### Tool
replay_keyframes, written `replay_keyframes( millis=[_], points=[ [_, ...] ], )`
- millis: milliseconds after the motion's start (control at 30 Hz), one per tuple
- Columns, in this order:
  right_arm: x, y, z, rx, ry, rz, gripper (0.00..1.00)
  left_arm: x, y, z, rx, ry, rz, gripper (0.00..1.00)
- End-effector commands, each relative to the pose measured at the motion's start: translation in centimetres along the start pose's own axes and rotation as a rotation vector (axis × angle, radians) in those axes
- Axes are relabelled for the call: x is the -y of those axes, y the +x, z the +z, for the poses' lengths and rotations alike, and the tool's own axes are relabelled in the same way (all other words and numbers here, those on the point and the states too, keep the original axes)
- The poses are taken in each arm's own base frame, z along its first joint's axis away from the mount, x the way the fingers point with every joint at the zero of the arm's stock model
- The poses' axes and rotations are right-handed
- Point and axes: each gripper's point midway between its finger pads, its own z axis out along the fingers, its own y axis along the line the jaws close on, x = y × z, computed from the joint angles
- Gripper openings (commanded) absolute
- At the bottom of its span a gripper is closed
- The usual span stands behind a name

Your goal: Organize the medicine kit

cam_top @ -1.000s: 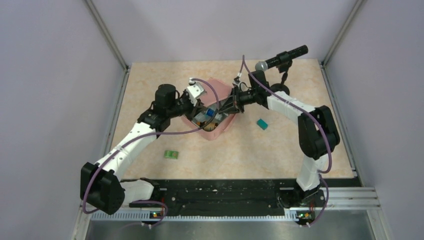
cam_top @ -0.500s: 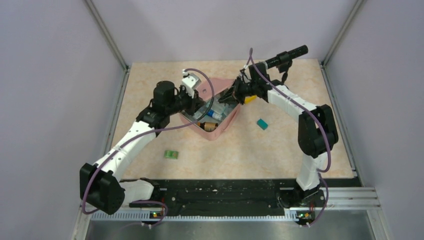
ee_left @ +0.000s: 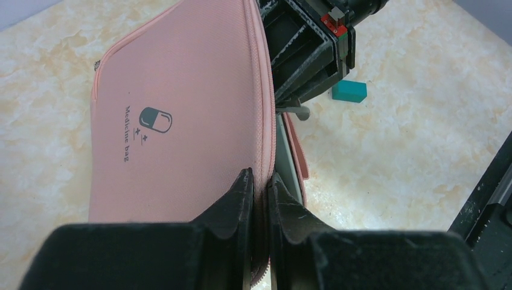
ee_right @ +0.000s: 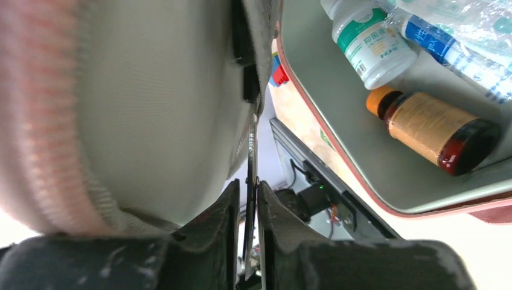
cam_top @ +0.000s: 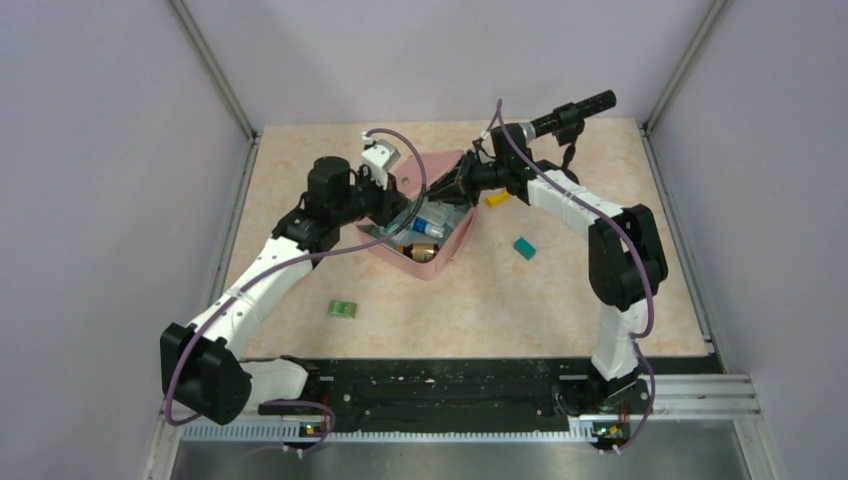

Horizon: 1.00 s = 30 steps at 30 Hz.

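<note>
Three items loose on surface: teal box, green packet, yellow piece. Bottles in kit; left hand pinches lid, right hand pinches zip pull.

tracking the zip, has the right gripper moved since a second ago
Yes: the right gripper has moved farther from the teal block, toward the table's far edge, pinching the soft pink fabric medicine kit's metal zip pull.
</note>
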Motion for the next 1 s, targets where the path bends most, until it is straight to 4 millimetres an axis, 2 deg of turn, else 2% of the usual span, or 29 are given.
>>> replay_keyframes(
  millis=[0, 100, 267, 533, 633, 733, 800, 967],
  points=[
    [-3.0, 1.5, 0.8, -0.068, -0.077, -0.001, 0.24, 1.6, -0.4, -0.2, 0.008, 0.066, -0.032, 0.00],
    [-3.3, 1.3, 0.9, -0.059, -0.083, -0.022, 0.30, 1.6, -0.3, -0.3, 0.009, 0.065, -0.036, 0.00],
    [-4.5, 0.4, 0.4, -0.022, -0.103, -0.094, 0.46, 1.4, -0.7, -0.8, 0.021, 0.041, -0.034, 0.00],
    [-5.2, -0.5, -1.8, 0.045, -0.104, -0.204, 0.54, 0.9, -1.7, -1.6, 0.054, -0.002, -0.009, 0.00],
    [-5.1, -0.9, -3.3, 0.082, -0.109, -0.339, 0.57, 0.0, -2.2, -1.9, 0.067, -0.048, 0.017, 0.00],
    [-4.7, -0.3, -4.6, 0.094, -0.121, -0.516, 0.58, -1.3, -2.4, -2.1, 0.072, -0.097, 0.010, 0.00],
    [-3.8, 0.4, -5.1, 0.096, -0.109, -0.593, 0.58, -1.7, -2.4, -2.3, 0.077, -0.108, -0.025, 0.00],
    [-1.6, 2.8, -6.7, 0.084, -0.106, -0.811, 0.57, -2.7, -2.3, -2.9, 0.096, -0.141, -0.194, 0.00]
  ],
)
